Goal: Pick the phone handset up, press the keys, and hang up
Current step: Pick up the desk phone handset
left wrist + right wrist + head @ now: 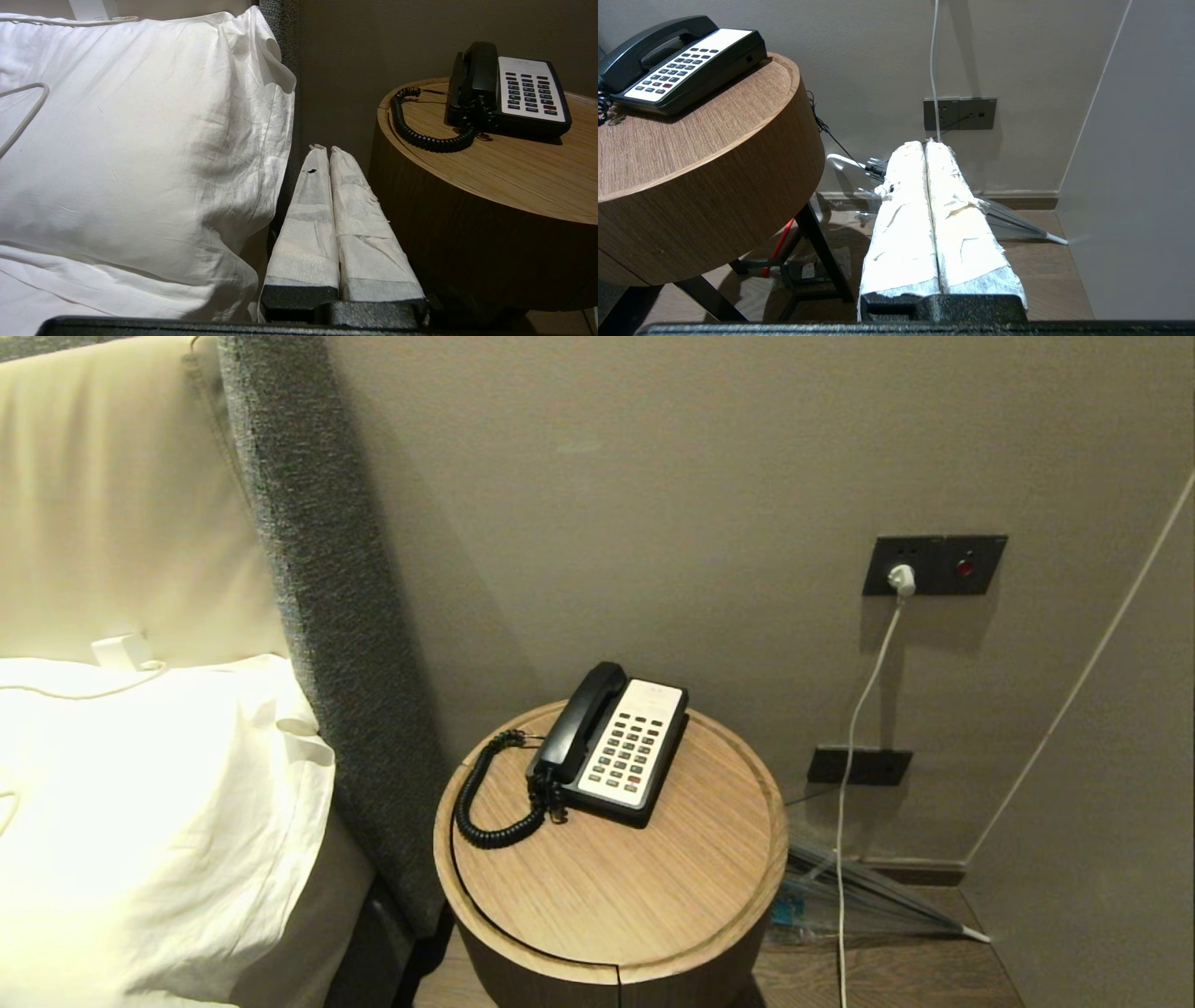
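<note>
The black phone handset (583, 721) lies in its cradle on the left side of the phone base (633, 749), whose light panel carries rows of dark keys (624, 752). A black coiled cord (490, 803) loops from the handset over the round wooden table (644, 887). Neither arm shows in the head view. My left gripper (327, 148) is shut and empty, low between the pillow and the table's side, below the handset (476, 70). My right gripper (926, 143) is shut and empty, low to the right of the table, with the handset (654, 46) up and away from it.
A bed with a white pillow (149, 821) and grey headboard (327, 616) stands left of the table. A white cable (854, 756) hangs from a wall socket (934, 565) on the right. A folded umbrella (1017, 224) lies on the floor by the wall. Black table legs (822, 252) stand beneath.
</note>
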You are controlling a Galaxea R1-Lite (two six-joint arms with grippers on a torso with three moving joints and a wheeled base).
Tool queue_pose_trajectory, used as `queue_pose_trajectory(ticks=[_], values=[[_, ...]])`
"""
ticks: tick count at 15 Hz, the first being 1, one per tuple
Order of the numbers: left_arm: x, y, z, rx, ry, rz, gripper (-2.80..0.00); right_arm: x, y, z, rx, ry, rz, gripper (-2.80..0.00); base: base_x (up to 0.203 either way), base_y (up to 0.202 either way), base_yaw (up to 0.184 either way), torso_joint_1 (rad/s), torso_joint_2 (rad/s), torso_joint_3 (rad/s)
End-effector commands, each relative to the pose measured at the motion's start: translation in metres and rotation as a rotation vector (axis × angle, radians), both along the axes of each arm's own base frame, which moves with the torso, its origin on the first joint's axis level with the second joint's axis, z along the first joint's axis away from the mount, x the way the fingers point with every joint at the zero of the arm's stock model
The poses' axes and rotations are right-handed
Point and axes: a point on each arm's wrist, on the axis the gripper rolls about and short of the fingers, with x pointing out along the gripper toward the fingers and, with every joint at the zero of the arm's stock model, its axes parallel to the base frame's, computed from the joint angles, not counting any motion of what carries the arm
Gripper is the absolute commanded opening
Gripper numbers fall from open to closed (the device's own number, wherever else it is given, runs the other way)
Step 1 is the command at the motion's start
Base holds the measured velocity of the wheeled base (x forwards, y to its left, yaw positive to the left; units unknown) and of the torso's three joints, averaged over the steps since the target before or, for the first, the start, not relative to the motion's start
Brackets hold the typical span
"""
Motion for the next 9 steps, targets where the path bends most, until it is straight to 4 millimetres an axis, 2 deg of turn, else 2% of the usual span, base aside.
queue_pose_trajectory(ticks=[1,9], values=[[0.0030,0.0000,-0.0101,-0.001,0.037,0.000,-2.80,0.0000,0.0000,0.0001,0.000,0.001,0.000,-2.80,0.000,0.000,0.000,0.000,0.00,0.000],[0.0031,0.0000,-0.0102,0.000,0.038,0.000,-2.80,0.0000,0.0000,0.0001,0.000,0.001,0.000,-2.80,0.000,0.000,0.000,0.000,0.00,0.000]])
